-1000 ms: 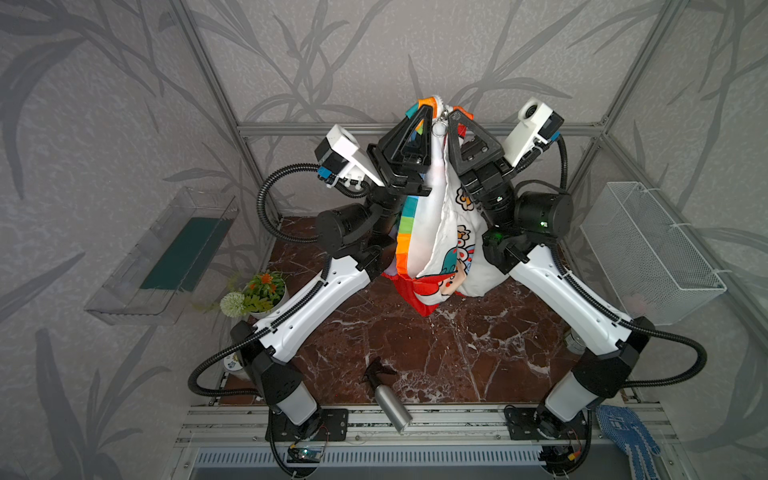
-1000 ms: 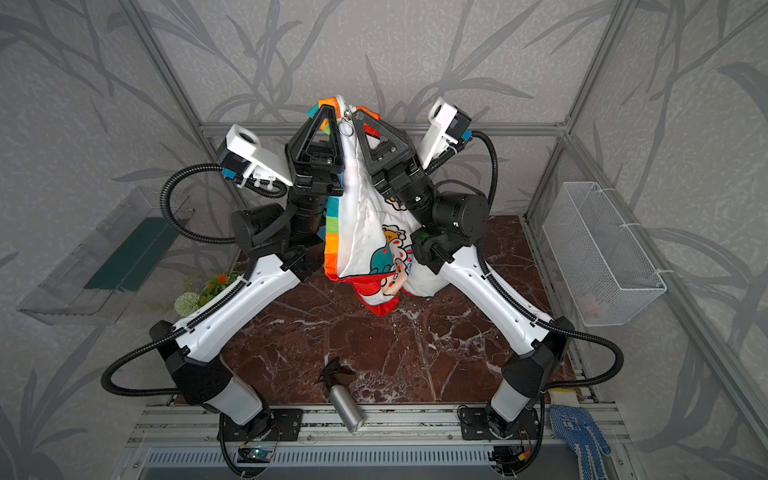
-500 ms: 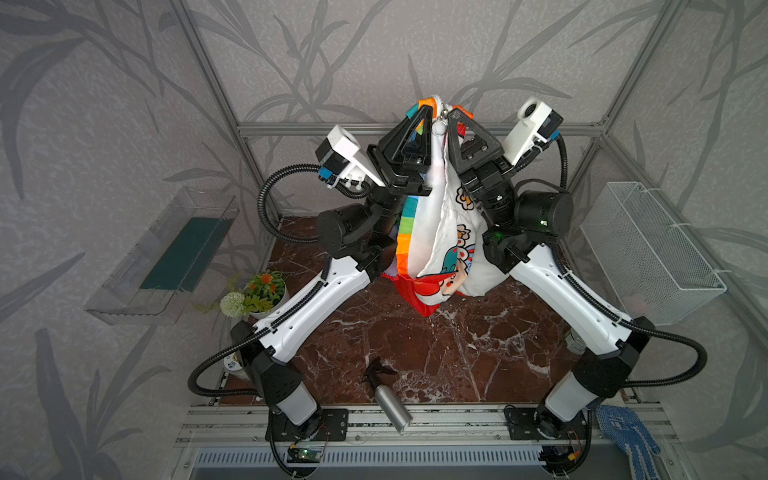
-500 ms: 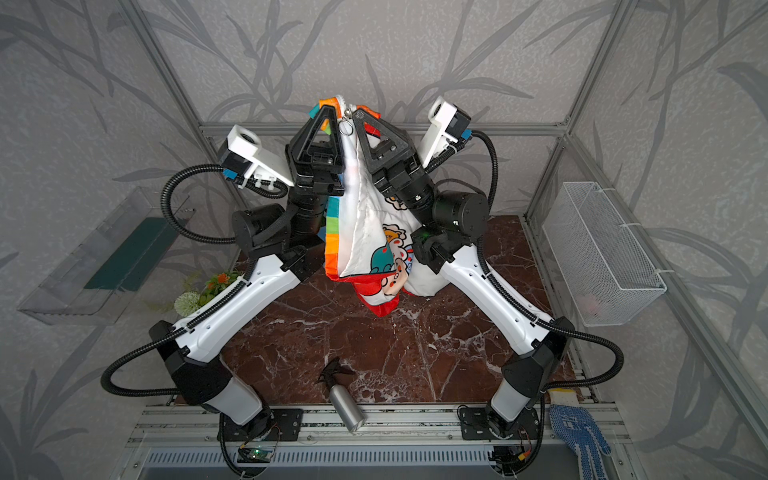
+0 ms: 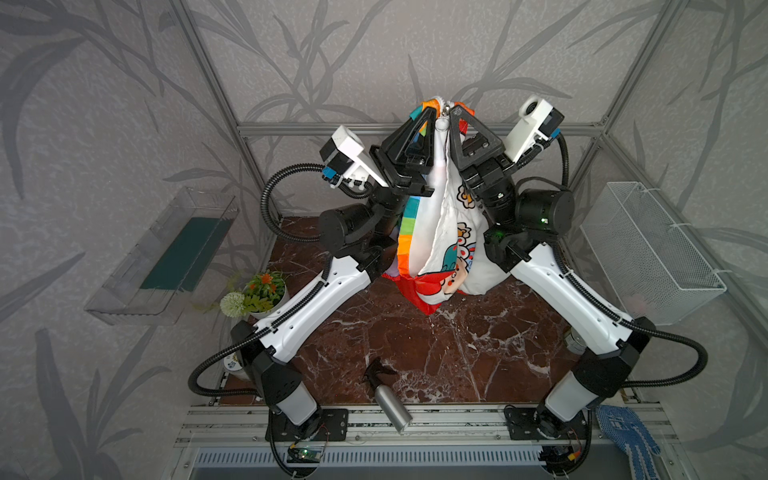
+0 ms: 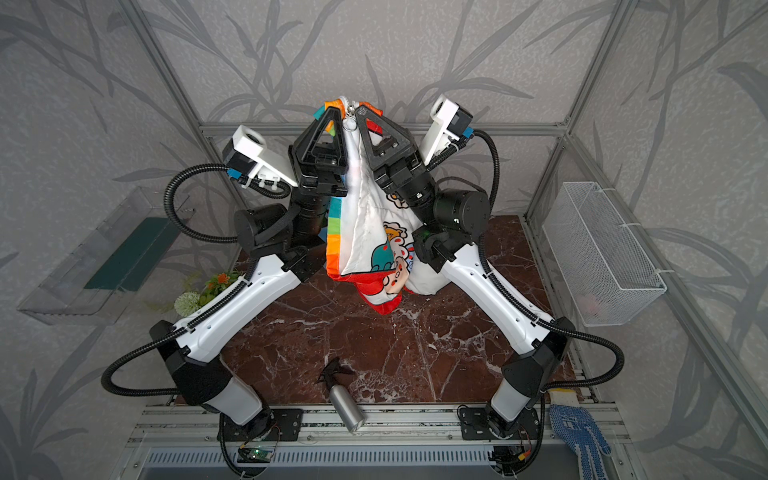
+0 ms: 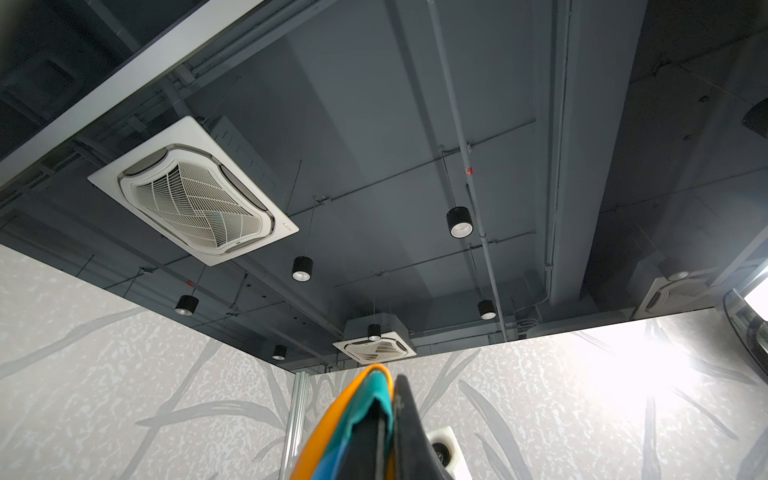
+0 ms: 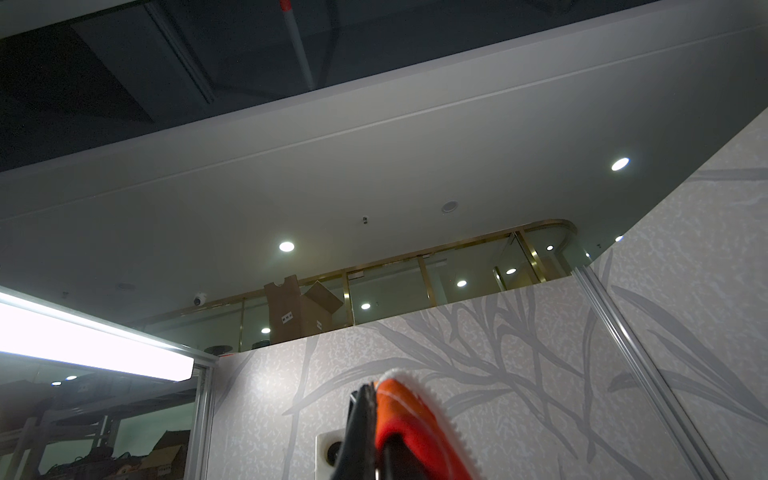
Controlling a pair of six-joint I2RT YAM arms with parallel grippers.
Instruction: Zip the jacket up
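The jacket (image 5: 446, 232) (image 6: 374, 232) hangs in the air between both raised arms, white with cartoon prints, a rainbow-striped panel on its left and red fabric at its lowest point. My left gripper (image 5: 428, 114) (image 6: 332, 114) is shut on the striped upper edge; orange and teal cloth (image 7: 365, 415) wraps its fingers. My right gripper (image 5: 457, 114) (image 6: 365, 112) is shut on the red-orange edge (image 8: 407, 419) beside the white zipper teeth. A metal zipper pull (image 5: 444, 121) (image 6: 350, 122) dangles between the two grippers. The front hangs apart below it.
A silver spray bottle (image 5: 388, 401) lies at the front edge of the marble table (image 5: 457, 353). A flower pot (image 5: 259, 291) stands at the left. On the walls hang a clear shelf (image 5: 166, 257) and a white wire basket (image 5: 652, 249). A blue glove (image 5: 627, 436) lies front right.
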